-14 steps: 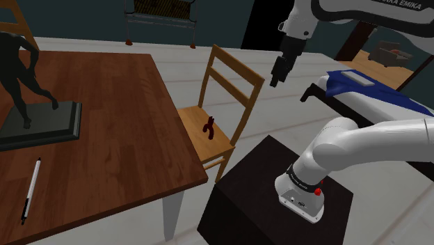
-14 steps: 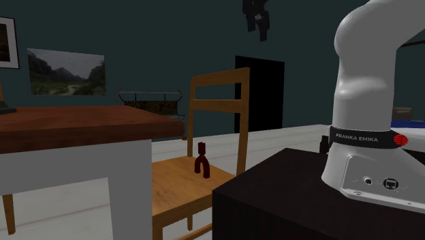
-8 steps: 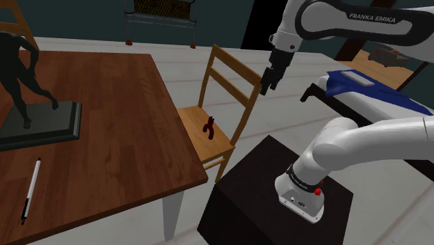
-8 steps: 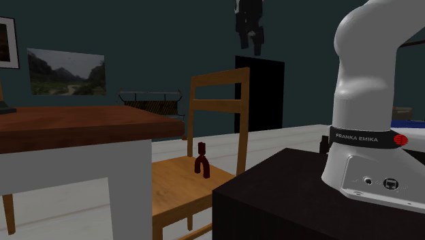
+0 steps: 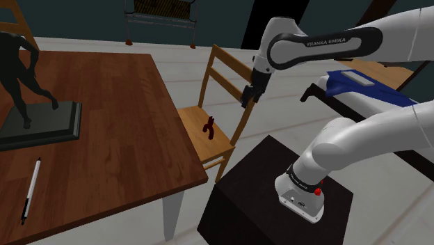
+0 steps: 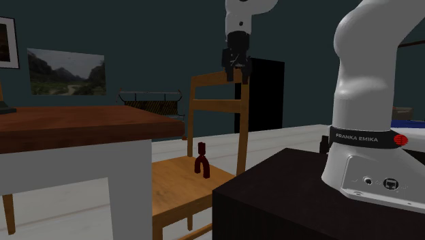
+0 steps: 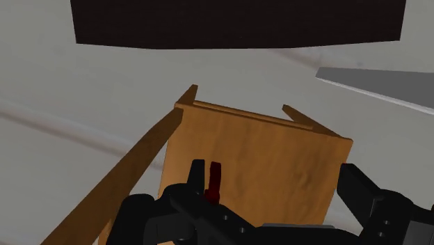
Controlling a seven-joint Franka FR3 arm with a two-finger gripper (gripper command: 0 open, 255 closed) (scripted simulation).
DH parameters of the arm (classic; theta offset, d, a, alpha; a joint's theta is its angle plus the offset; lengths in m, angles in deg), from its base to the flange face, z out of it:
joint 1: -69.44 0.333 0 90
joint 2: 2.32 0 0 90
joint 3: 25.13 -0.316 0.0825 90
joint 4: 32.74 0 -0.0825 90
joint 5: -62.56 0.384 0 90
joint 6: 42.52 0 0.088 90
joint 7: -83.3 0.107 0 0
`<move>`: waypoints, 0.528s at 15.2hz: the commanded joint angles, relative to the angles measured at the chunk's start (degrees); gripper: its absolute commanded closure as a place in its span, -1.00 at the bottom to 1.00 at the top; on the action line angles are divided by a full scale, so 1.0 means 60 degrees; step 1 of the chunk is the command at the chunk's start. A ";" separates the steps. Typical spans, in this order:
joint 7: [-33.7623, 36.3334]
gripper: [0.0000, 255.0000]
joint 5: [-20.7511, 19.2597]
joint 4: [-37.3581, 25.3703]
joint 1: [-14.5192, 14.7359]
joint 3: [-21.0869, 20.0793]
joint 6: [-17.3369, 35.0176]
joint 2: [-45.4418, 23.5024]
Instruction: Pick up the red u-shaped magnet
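The small dark red u-shaped magnet (image 5: 208, 128) stands upright on the wooden chair's seat (image 5: 198, 117). In the second exterior view the magnet (image 6: 200, 161) is near the seat's middle. My gripper (image 5: 247, 98) hangs open and holds nothing, above the seat by the chair's backrest, to the shoulder view's right of the magnet. From the second exterior view the gripper (image 6: 236, 71) is level with the top rail (image 6: 219, 80). In the wrist view the magnet (image 7: 215, 178) pokes up from behind the hand, over the seat (image 7: 271, 156), between the spread fingers (image 7: 363, 189).
A brown wooden table (image 5: 104, 139) stands at the shoulder view's left, close to the chair. On it are a dark statue on a base (image 5: 31, 111) and a pen (image 5: 30, 189). The black stand (image 5: 257, 195) sits right beside the chair. A blue-and-white object (image 5: 362, 90) lies behind the arm.
The gripper has come down and moved to the shoulder view's left, from high above to beside the chair's backrest. The magnet has not moved.
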 commanded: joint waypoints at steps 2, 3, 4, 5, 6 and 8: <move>0.0152 -1.00 0.0016 0.0259 -0.0043 -0.0039 0.1330 -0.0895; 0.0205 -1.00 0.0022 0.0303 -0.0052 -0.0053 0.1769 -0.1244; 0.0257 -1.00 0.0028 0.0329 -0.0063 -0.0067 0.2206 -0.1608; 0.0310 -1.00 0.0034 0.0337 -0.0074 -0.0081 0.2639 -0.1986; 0.0363 -1.00 0.0037 0.0328 -0.0084 -0.0091 0.3067 -0.2377; 0.0470 -1.00 0.0042 0.0256 -0.0106 -0.0111 0.3903 -0.3192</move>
